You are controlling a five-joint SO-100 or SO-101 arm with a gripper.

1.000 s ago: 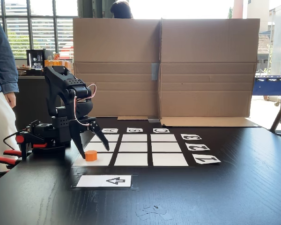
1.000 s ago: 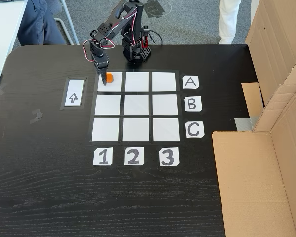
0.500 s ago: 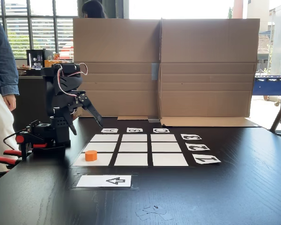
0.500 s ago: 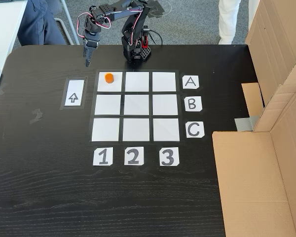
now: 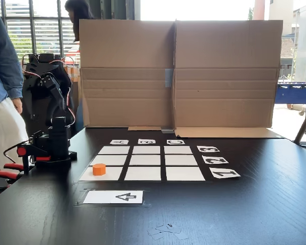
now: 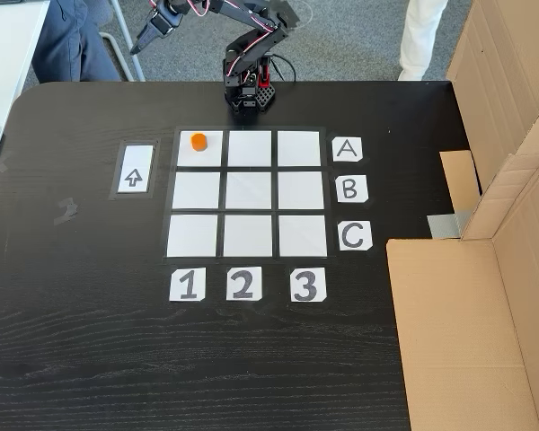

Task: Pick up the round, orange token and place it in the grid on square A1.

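Gripper point(image 6: 142, 42) lifted back off the table since earlier | fingers mostly open, empty | token point(image 6: 198, 141) on A1 point(image 6: 207, 153) | light, stiff; pinch sides

Orange token point(image 6: 198, 141) on square A1 point(image 6: 200, 149) (upper-left cell), gripper point(image 6: 144, 40) raised, empty

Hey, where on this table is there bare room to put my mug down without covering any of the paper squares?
Widest bare patch: the black table below the number labels, left of the cardboard. Also free: left of the arrow card. Crowded: the grid, with the orange token on its top-left square, and the arm base.
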